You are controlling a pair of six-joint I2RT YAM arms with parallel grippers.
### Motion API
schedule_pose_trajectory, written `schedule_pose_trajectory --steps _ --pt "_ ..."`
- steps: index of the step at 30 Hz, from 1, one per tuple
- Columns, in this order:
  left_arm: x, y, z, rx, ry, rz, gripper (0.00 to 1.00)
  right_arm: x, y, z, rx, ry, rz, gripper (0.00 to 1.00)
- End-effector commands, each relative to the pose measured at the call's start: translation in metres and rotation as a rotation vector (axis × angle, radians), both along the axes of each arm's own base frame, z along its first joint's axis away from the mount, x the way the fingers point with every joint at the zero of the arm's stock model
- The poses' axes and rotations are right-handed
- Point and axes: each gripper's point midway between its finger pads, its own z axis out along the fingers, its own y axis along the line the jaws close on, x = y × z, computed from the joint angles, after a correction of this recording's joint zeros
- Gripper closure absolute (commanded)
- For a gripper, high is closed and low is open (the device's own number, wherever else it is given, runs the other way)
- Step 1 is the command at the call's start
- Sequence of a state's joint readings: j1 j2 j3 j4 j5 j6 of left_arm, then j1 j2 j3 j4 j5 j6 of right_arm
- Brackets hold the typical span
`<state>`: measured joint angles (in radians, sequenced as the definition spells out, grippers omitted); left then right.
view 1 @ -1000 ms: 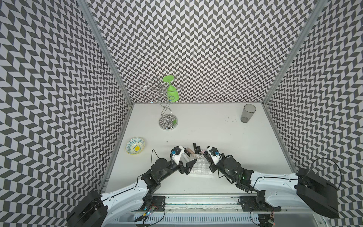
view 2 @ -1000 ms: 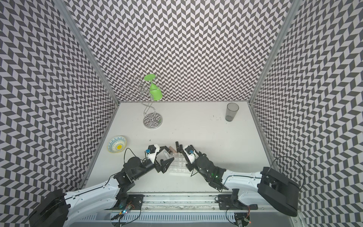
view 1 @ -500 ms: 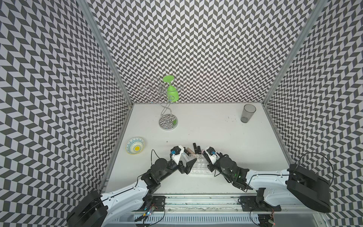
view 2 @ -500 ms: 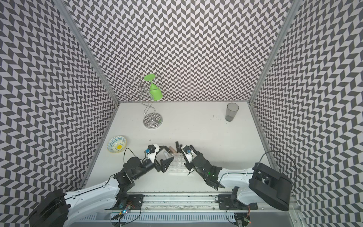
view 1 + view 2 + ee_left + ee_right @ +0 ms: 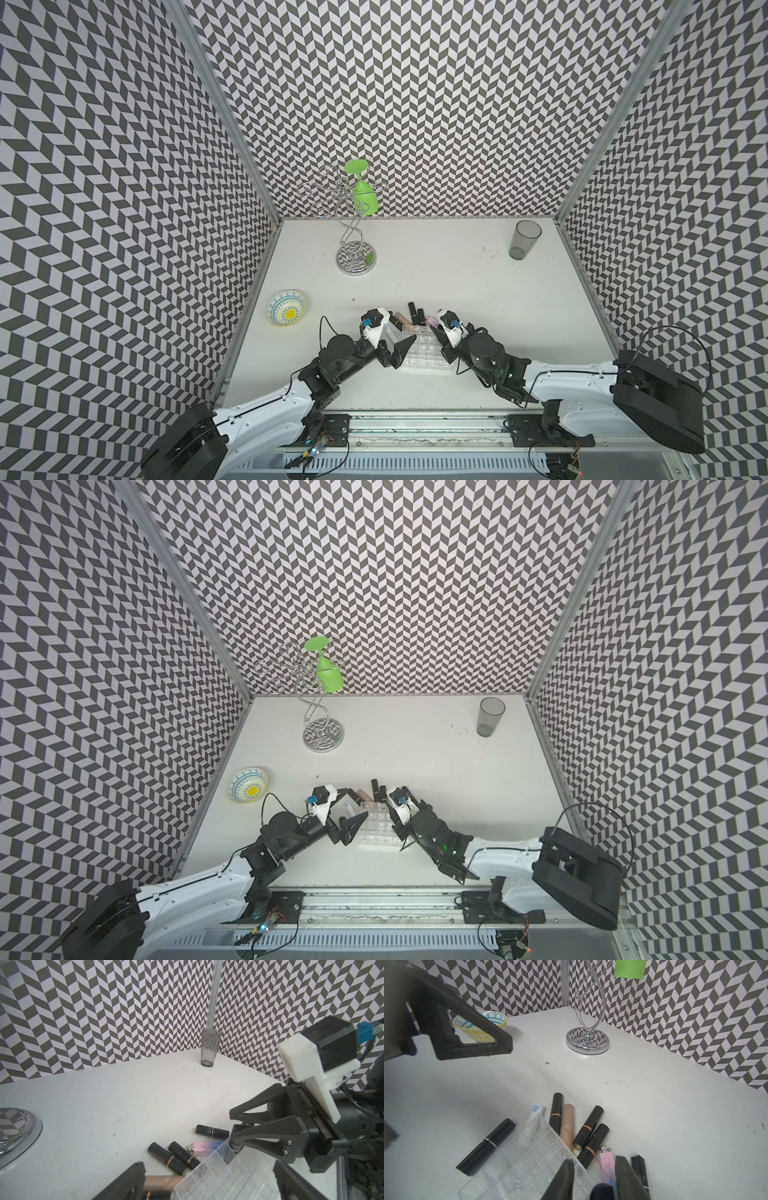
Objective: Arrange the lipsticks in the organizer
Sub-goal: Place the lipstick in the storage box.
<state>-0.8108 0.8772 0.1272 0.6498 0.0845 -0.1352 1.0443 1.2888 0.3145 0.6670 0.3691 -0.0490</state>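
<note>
Most lipsticks [image 5: 588, 1126] are lying loose beside the organizer [image 5: 525, 1159]; right gripper [image 5: 594, 1159] is straddling a black tube [image 5: 236, 1145] at its corner, grip unclear, left gripper [image 5: 207, 1164] gaping empty, tube possibly catching a wall and tipping.

Both arms [image 5: 266, 409] white-shelled, black joints [image 5: 340, 347] — triangular black tool fingers [image 5: 477, 1051], blue connectors [image 5: 367, 1030].
</note>
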Motion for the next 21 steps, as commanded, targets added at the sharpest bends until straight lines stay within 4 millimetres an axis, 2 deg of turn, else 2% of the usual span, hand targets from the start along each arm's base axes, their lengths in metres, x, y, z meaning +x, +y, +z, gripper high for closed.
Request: schedule_pose_trajectory --steps 1,4,9,11,14,18,21 --pt "-0.001 0.000 0.001 -0.010 -0.006 -0.009 0.01 0.001 0.002 0.010 0.040 -0.024 -0.004 0.62" --pt "0.000 0.002 0.001 -0.013 -0.003 0.005 0.00 0.001 0.004 0.019 0.074 -0.026 -0.001 0.60" --pt "0.034 0.038 -0.019 -0.040 0.166 0.300 0.00 -0.006 0.010 0.063 0.227 0.021 0.024 0.54" --pt "0.042 0.051 -0.032 -0.082 0.268 0.377 0.00 -0.010 0.011 0.079 0.278 0.047 0.043 0.52" --pt "0.037 0.056 -0.057 -0.091 0.402 0.409 0.00 -0.015 0.006 0.093 0.333 0.095 0.041 0.51" --pt "0.025 0.061 -0.091 -0.023 0.543 0.432 0.00 -0.019 -0.006 0.099 0.396 0.157 0.007 0.50" --pt "0.016 0.070 -0.119 0.067 0.640 0.473 0.08 -0.028 -0.009 0.098 0.419 0.185 0.037 0.50"
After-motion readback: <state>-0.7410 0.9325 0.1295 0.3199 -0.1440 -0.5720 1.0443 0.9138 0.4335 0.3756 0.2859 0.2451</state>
